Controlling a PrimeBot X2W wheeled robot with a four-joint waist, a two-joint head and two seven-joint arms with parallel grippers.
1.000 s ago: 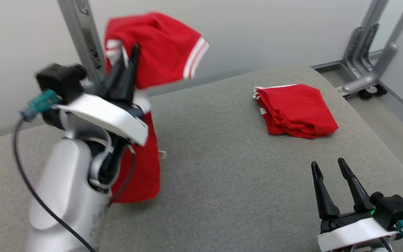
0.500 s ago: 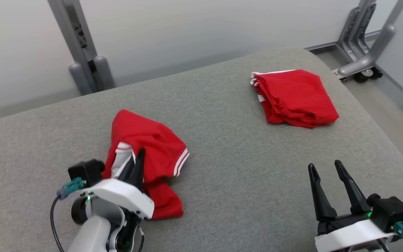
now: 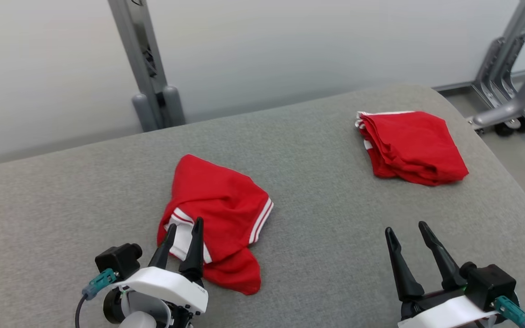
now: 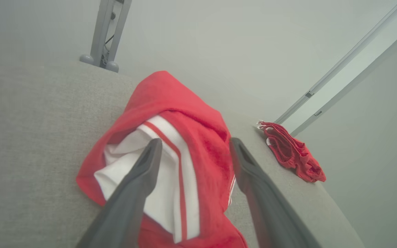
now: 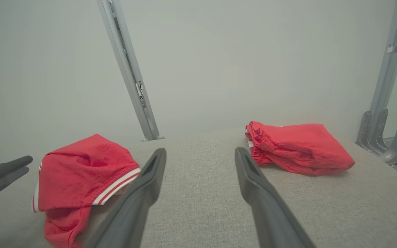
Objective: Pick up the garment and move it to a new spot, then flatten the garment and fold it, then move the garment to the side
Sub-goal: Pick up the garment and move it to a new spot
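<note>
As their wrist view shows, parted left fingers (image 4: 138,186) overlie the garment (image 4: 195,113).

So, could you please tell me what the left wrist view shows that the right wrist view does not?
Left wrist view's own: the white inner fabric of the crumpled red garment, framed by the open left gripper. Right wrist view's own: the open right gripper and the angled frame legs at right. Shared: that garment, the folded red garment, the grey post, the grey tabletop, the left gripper's fingers.
</note>
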